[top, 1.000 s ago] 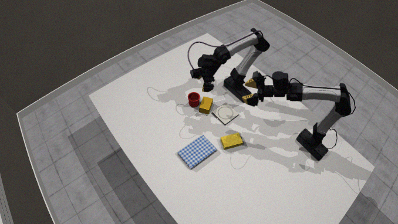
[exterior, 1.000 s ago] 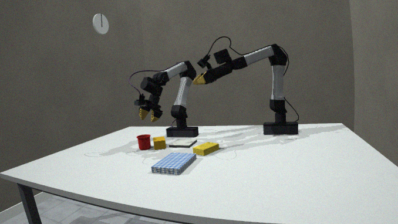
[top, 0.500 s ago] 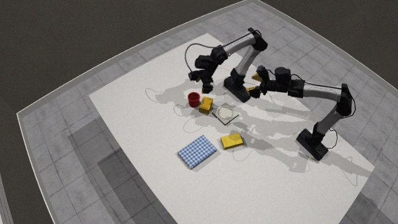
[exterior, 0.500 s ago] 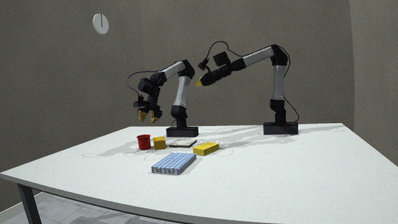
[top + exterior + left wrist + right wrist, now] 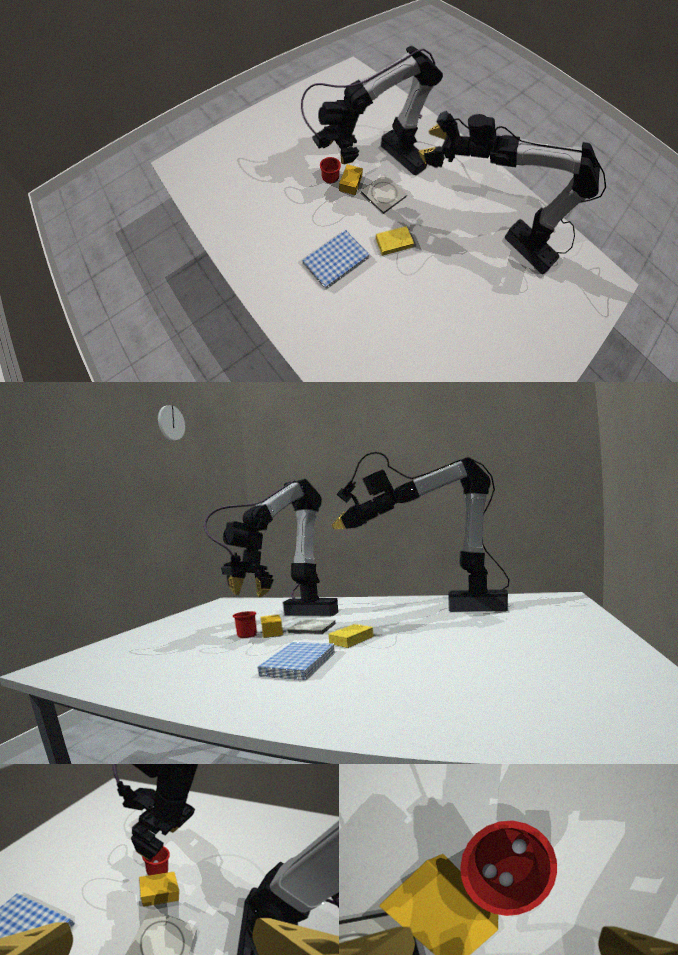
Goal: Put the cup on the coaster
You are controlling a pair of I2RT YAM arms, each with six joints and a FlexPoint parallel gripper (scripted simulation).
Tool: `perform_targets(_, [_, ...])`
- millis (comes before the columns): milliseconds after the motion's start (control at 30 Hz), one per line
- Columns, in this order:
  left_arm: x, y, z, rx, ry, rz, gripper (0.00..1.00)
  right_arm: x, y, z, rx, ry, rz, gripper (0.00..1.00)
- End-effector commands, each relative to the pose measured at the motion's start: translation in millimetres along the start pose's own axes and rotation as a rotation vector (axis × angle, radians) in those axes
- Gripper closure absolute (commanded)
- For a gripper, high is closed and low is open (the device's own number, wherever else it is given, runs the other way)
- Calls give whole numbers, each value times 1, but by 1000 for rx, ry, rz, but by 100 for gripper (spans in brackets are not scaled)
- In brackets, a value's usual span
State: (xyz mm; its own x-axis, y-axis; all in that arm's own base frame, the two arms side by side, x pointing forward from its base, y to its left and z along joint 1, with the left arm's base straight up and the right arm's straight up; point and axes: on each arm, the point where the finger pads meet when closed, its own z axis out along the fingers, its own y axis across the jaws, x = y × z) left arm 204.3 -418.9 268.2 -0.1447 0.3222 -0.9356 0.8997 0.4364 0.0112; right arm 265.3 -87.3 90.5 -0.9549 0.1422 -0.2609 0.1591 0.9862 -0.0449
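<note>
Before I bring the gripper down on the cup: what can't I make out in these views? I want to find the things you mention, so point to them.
- Marbles' true count: the right wrist view shows three in the red cup [image 5: 330, 172] [image 5: 245, 625] [image 5: 157, 866] [image 5: 467, 868]; its near inner wall could hide more.
- Coaster [image 5: 371, 200] [image 5: 311, 627] [image 5: 163, 954]: cut off by the bottom edge, left wrist view.
- Marbles, exterior view: hidden by the cup's wall.
</note>
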Motion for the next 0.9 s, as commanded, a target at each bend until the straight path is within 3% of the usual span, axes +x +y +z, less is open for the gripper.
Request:
perform_targets(0, [3, 0, -3, 1, 4, -12, 0, 2, -1, 0, -17, 61, -73, 0])
perform_targets(333, [3, 0, -3, 1, 4, -12, 0, -13, -4, 33, -66, 223, -205, 0])
perform_targets(567, [3, 0, -3, 1, 4, -12, 0, -21, -5, 44, -68, 225, -216, 0])
perform_targets(633, [3, 0, -3, 1, 4, -12, 0, -5, -3, 54, -81, 275, -207, 0])
perform_targets(867, [3, 0, -3, 1, 4, -12, 0, -5, -3, 65, -78, 262, -207, 0])
